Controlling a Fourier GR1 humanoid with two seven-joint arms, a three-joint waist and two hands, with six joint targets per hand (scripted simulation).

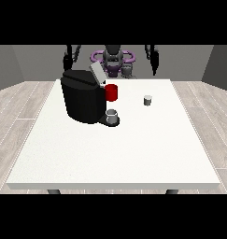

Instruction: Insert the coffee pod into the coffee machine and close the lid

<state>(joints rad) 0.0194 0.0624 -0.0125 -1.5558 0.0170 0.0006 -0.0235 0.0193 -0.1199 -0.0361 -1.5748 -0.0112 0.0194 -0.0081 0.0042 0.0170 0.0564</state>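
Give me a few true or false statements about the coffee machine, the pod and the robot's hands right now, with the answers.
1. The coffee machine has its lid raised. True.
2. The coffee pod sits inside the machine. False: it stands on the table, apart from the machine.
3. The hand at the view's right holds the pod. False: it hangs above the table's far edge.
4. A grey cup stands on the machine's base. True.
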